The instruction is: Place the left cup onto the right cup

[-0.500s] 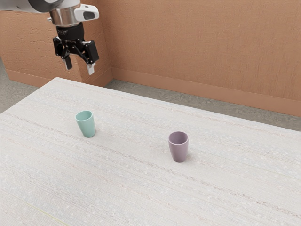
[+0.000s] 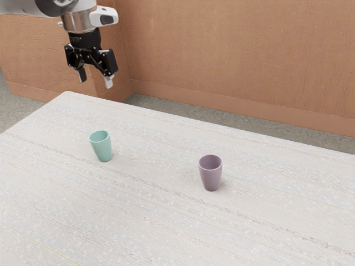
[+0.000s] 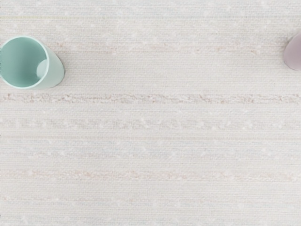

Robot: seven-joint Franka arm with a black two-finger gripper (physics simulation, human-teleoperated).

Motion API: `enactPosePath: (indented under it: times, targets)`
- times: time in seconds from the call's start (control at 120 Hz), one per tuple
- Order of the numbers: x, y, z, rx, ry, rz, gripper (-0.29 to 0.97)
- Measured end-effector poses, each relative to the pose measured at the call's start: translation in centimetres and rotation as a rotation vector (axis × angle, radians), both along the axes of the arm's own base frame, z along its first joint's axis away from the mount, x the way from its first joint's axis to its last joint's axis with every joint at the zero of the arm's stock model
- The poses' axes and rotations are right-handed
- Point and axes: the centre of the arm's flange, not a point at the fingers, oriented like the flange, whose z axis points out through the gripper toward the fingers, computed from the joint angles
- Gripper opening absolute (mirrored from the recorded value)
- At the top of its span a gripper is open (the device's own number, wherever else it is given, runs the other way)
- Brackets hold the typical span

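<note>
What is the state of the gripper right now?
Gripper: open, holding nothing.

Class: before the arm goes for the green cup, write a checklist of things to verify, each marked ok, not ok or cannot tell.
1. Black two-finger gripper open, empty: ok.
2. Mint-green tapered cup upright: ok.
3. Mauve tapered cup upright, mouth uncovered: ok.
4. Cups apart, room to grasp: ok.
5. Gripper centred over mint-green cup: not ok, it hangs high, off to one side.
6. Mint-green cup fits mauve cup: cannot tell.
</note>
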Motion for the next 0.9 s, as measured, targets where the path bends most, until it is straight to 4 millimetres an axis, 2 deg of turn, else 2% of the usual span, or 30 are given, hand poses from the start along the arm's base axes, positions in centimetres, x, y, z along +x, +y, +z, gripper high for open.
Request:
enactPosePath:
  times: [0.15, 0.433, 0.9]
  targets:
    - [-0.1, 1.5, -1.4, 0.008, 0.019, 0.023, 0.68]
    - [-0.2, 5.9, -4.3, 0.012, 0.044, 0.079, 0.68]
    - [1.0, 7.5, -9.4, 0.013, 0.063, 0.080, 0.68]
